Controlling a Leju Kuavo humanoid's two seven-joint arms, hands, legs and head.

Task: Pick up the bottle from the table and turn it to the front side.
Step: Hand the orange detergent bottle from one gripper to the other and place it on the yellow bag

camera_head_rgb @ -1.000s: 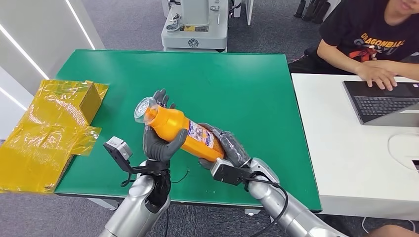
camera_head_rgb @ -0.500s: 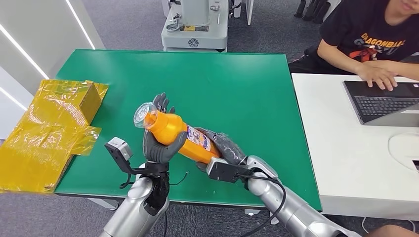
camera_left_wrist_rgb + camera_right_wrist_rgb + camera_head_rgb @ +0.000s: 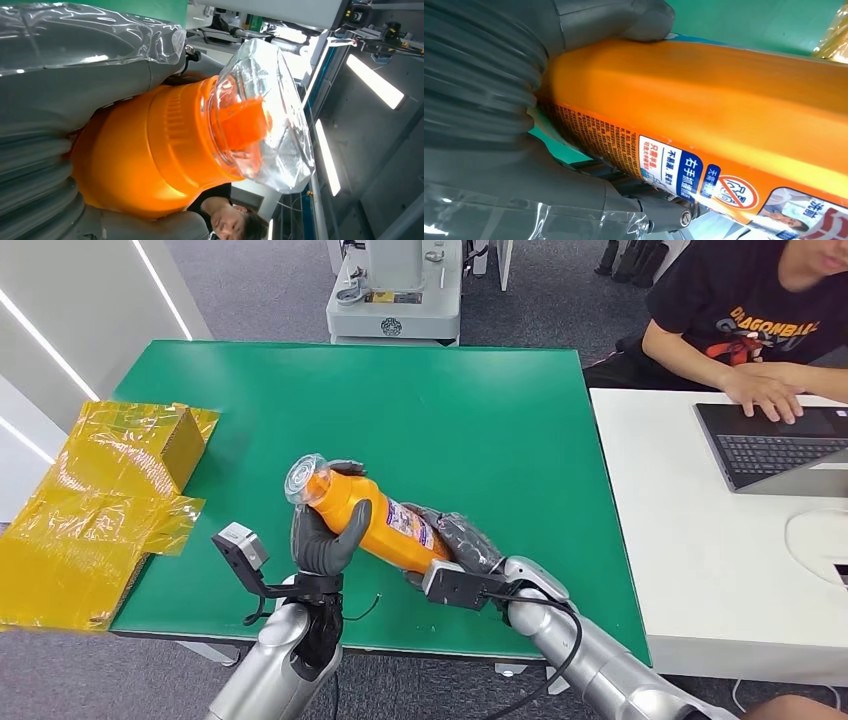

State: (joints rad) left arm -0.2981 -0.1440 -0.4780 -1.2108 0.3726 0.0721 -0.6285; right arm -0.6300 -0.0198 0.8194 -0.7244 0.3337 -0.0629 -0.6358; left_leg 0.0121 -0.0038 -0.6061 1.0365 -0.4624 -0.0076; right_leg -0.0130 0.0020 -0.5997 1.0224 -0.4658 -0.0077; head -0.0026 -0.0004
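A: Report bottle position and grip.

B: One orange bottle [image 3: 368, 521] is held above the green tabletop [image 3: 480, 420], near its front edge. The long axis is tilted, with the wrapped cap [image 3: 303, 478] up and toward the robot's left. The left hand [image 3: 322, 540] has its fingers closed around the neck end; the right hand [image 3: 458, 543] has its fingers closed around the base end.

A: Which side is showing?

B: The printed label [image 3: 694, 170] faces the right wrist camera. Judgement: rotation about the long axis remains, the left hand higher than the right.

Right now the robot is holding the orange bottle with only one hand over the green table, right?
Not quite: the head view shows both hands on the orange bottle, left hand near the cap and right hand at the base, over the green table.
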